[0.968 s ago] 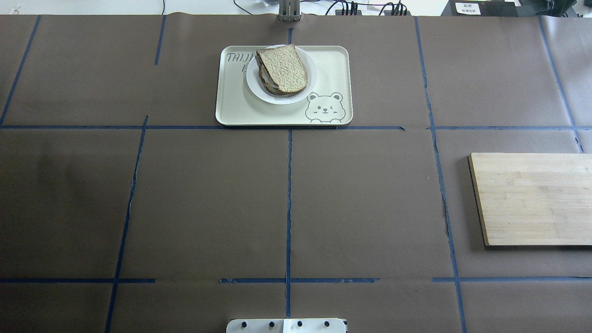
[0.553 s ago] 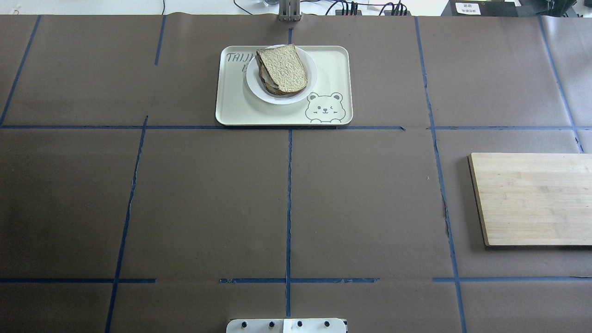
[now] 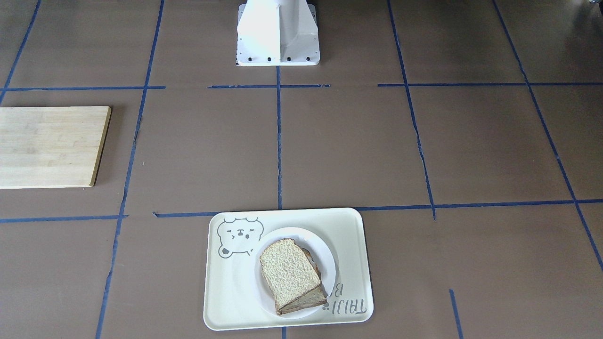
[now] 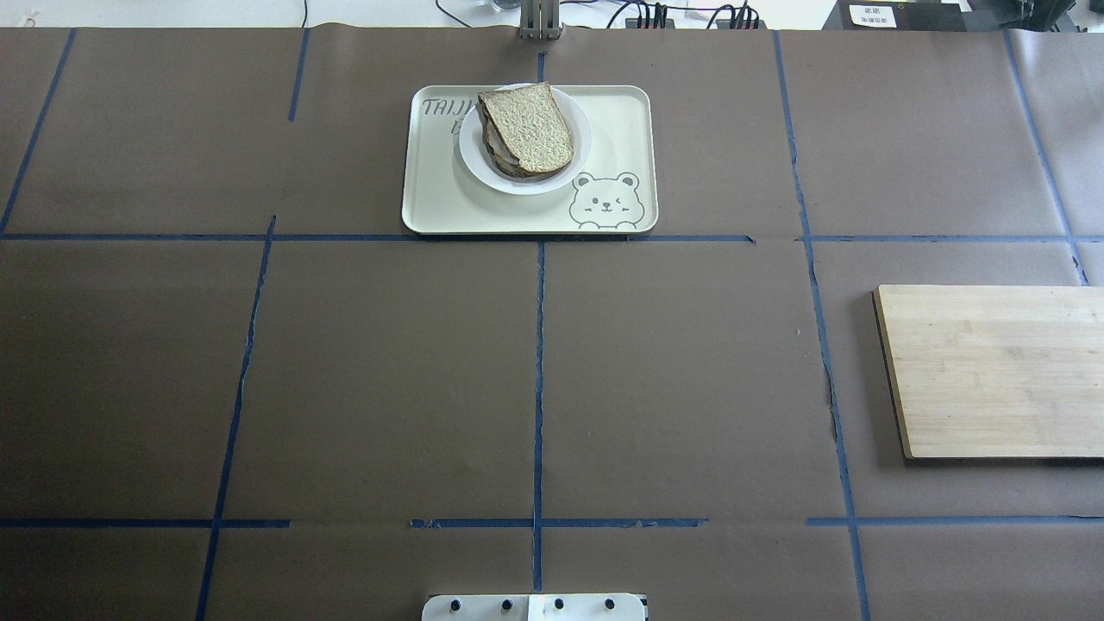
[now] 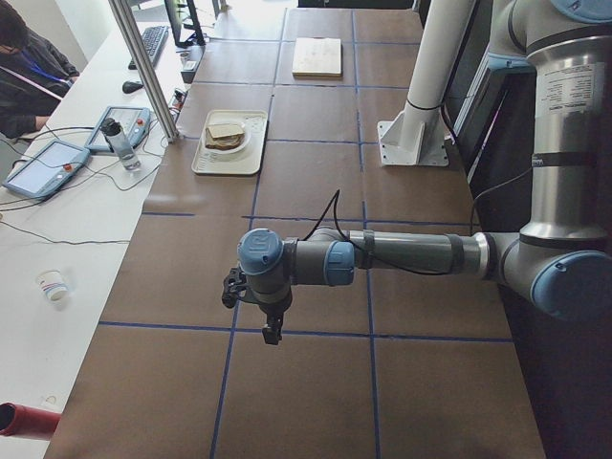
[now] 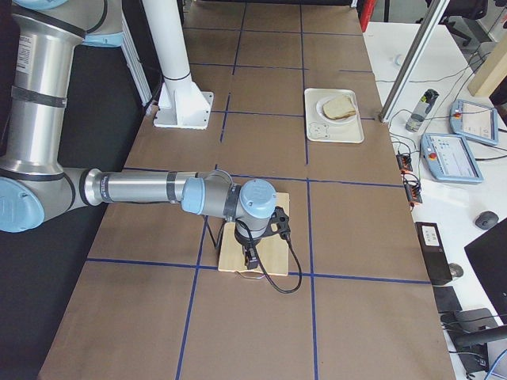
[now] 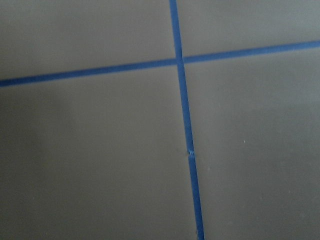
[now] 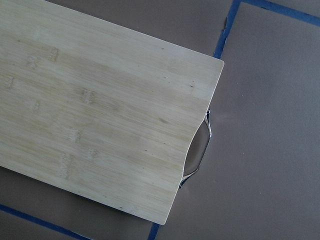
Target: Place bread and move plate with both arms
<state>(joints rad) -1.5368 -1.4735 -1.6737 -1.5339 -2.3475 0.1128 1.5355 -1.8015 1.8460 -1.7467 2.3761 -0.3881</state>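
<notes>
The bread (image 4: pixel 528 125) lies on top of a darker slice (image 3: pixel 306 299) on the white plate (image 4: pixel 583 138). The plate sits on the cream bear tray (image 4: pixel 440 194) at the table's far middle. They also show in the front view: bread (image 3: pixel 287 273), plate (image 3: pixel 326 263). My left gripper (image 5: pixel 271 330) shows only in the exterior left view, high over bare table far from the tray. My right gripper (image 6: pixel 252 257) shows only in the exterior right view, over the cutting board (image 6: pixel 273 255). I cannot tell whether either is open or shut.
A wooden cutting board (image 4: pixel 992 371) with a metal handle (image 8: pixel 200 150) lies on the robot's right side. The left wrist view shows only brown table and a blue tape cross (image 7: pixel 179 61). The white robot base (image 3: pixel 278 33) stands at the near edge. Operators' desks flank the far side.
</notes>
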